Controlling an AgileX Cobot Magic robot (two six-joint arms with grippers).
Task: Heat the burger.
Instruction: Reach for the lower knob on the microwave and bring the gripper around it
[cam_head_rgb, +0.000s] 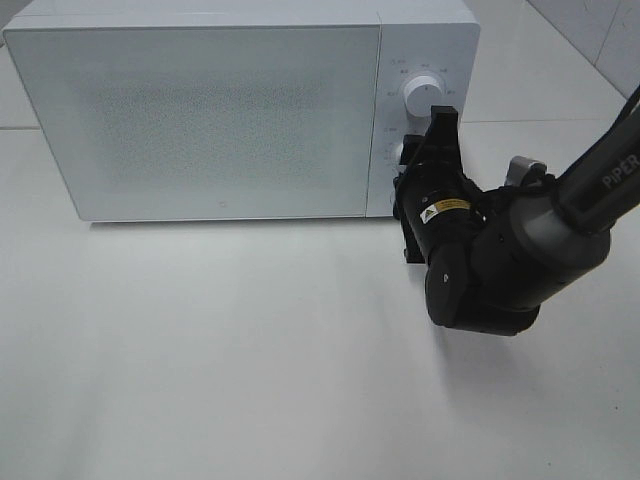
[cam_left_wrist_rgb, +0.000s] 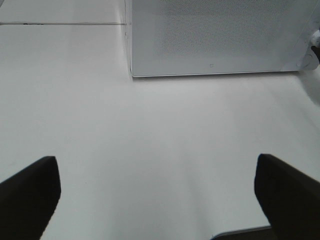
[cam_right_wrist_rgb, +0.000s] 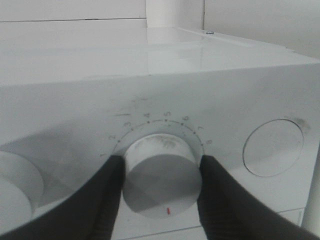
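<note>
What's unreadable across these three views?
Burger: in no view; the closed frosted door hides whatever is inside.
Lower knob: high view, mostly behind the right claw.
Dial labels: high view, too small to read.
Upper knob: right wrist view, cut by the frame edge.
Left claw: left wrist view, only its fingertips show.

We see the microwave (cam_head_rgb: 200, 110) at the back of the table (cam_head_rgb: 250, 380), its door (cam_head_rgb: 190, 120) on the left and its control panel (cam_head_rgb: 425, 50) on the right. On the panel, the upper knob (cam_head_rgb: 421, 97) sits above the lower knob (cam_right_wrist_rgb: 160, 187), which lies between the fingers (cam_right_wrist_rgb: 107, 195) of the right gripper (cam_right_wrist_rgb: 160, 165), touching both. The left gripper (cam_left_wrist_rgb: 157, 195) hangs over the table before the door, well apart from it.
</note>
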